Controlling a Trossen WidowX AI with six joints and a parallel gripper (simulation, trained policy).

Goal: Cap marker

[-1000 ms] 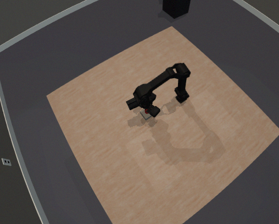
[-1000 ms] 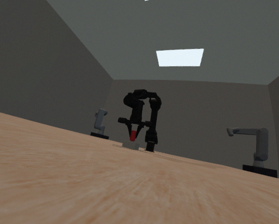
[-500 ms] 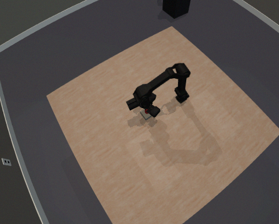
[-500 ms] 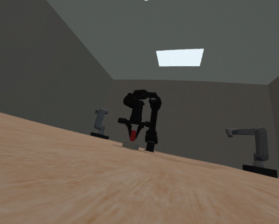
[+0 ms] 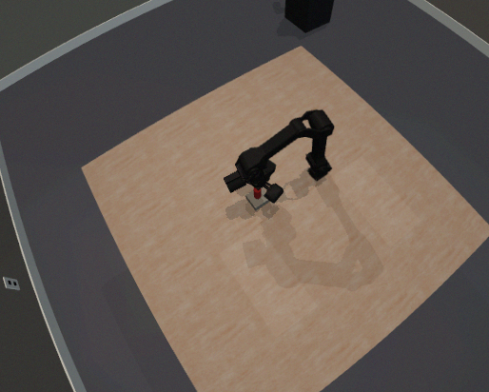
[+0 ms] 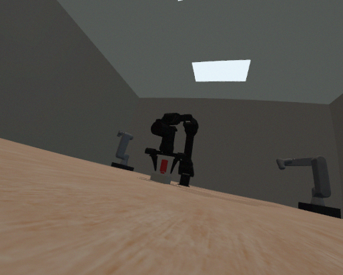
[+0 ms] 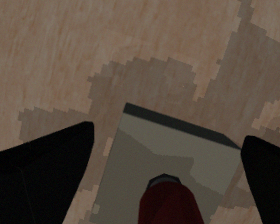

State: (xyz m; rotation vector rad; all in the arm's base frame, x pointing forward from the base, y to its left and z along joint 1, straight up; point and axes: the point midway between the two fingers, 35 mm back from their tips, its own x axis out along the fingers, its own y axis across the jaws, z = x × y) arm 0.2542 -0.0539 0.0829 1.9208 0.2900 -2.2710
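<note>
The red cap [image 5: 257, 192] [image 6: 163, 165] [image 7: 169, 206] stands over the holder block, in line with the marker, and looks slightly tilted in the exterior view. A narrower red bit shows just under it, and a dark rim shows at its far end in the wrist view. The marker is otherwise hidden; how far down the cap sits cannot be told. The grey holder block [image 5: 257, 204] [image 6: 160, 177] [image 7: 117, 170] rests on the table. My gripper [image 6: 163, 171] [image 7: 169, 138] is open, with its fingers on either side of the cap and clear of it, tips low near the block.
The wooden table top [image 5: 190, 143] [image 6: 100, 213] lies around the block, with the arm's shadows on it. The arm's base stands behind the block in the exterior view. Two grey robot arms [image 6: 124, 145] [image 6: 321, 177] stand in the background, and a black box [image 5: 309, 14] stands beyond the table.
</note>
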